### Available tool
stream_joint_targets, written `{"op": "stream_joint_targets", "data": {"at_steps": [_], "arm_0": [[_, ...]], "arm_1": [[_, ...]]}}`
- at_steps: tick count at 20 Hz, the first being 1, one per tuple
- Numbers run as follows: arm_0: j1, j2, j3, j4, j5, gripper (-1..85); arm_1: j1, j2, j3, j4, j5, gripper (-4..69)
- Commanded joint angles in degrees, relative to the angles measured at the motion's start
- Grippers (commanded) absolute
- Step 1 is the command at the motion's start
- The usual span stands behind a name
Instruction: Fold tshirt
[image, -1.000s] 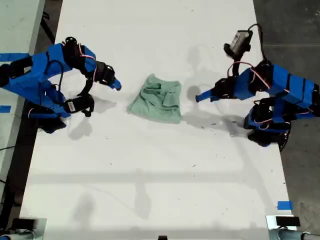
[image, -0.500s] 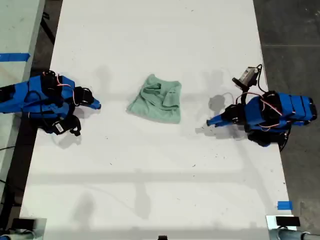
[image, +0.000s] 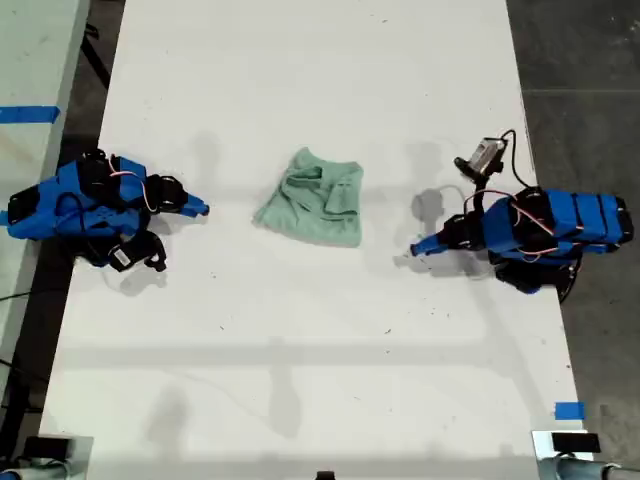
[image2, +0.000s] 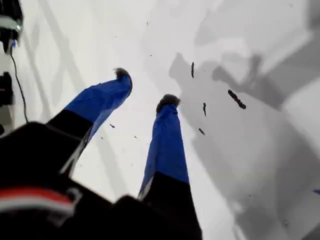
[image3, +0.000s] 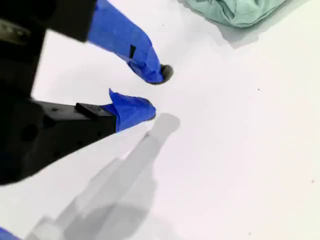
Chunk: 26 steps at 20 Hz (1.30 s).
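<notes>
Exterior view: the tshirt (image: 314, 198), bunched, lies mid-table (image: 300, 380), between two arms and apart from both; blue tape (image: 569, 410) is unmarked. First wrist view: my first gripper (image2: 145, 87) parted, empty. Second wrist view: my second gripper (image3: 157, 92) parted, empty, tshirt (image3: 240, 11) beyond; no legible writing.

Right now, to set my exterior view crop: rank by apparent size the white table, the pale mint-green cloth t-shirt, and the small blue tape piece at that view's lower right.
Largest to smallest:
white table
pale mint-green cloth t-shirt
small blue tape piece
</notes>
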Motion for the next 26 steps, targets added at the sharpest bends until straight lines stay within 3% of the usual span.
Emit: {"op": "stream_joint_targets", "data": {"at_steps": [1, 26], "arm_0": [[1.1, -0.2, -0.1, 4.0, -0.1, 6.2], [1.9, -0.2, -0.1, 4.0, -0.1, 6.2]], "arm_1": [[0.3, 0.3, -0.5, -1.2, -15.1, 11.5], [0.3, 0.3, -0.5, -1.1, -15.1, 11.3]]}}
